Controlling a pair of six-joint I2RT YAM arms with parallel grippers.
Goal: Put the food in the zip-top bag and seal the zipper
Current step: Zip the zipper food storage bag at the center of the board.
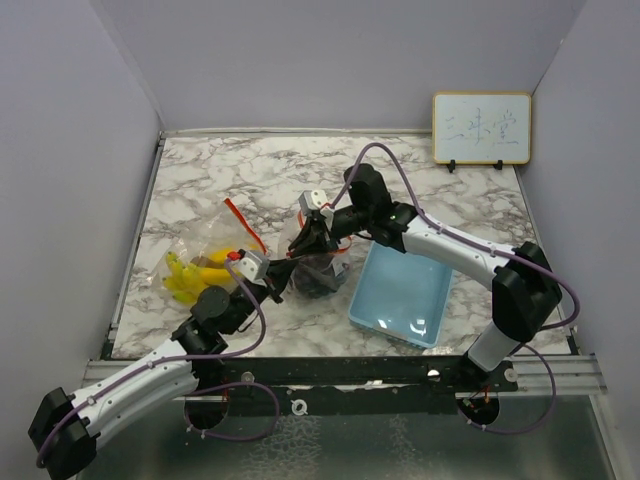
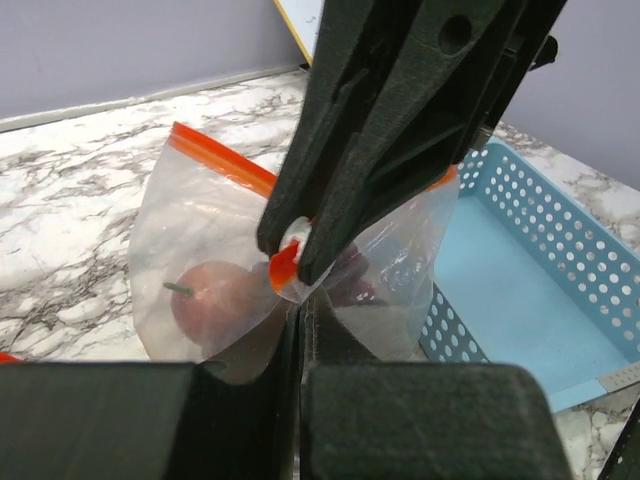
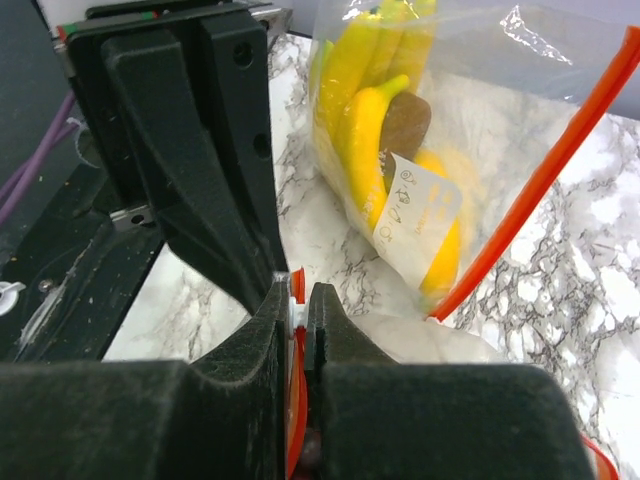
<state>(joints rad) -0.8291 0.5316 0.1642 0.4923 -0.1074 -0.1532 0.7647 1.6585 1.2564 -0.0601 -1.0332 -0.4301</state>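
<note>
A clear zip-top bag (image 1: 322, 272) with an orange zipper stands mid-table between my two grippers. Through its plastic I see a small red round fruit (image 2: 205, 295) and dark purple grapes (image 2: 352, 282). My left gripper (image 1: 278, 283) is shut on the bag's near edge (image 2: 300, 312). My right gripper (image 1: 312, 238) is shut on the orange zipper strip at the bag's top (image 3: 298, 296). The yellow bananas (image 1: 192, 275) lie in a second clear bag at the left, also seen in the right wrist view (image 3: 372, 120). The magenta piece is not visible.
A light blue plastic basket (image 1: 405, 292) sits right of the bag, close to it (image 2: 520, 270). The second bag's orange zipper (image 1: 245, 225) sticks up behind the bananas. A small whiteboard (image 1: 481, 128) leans on the back wall at the right.
</note>
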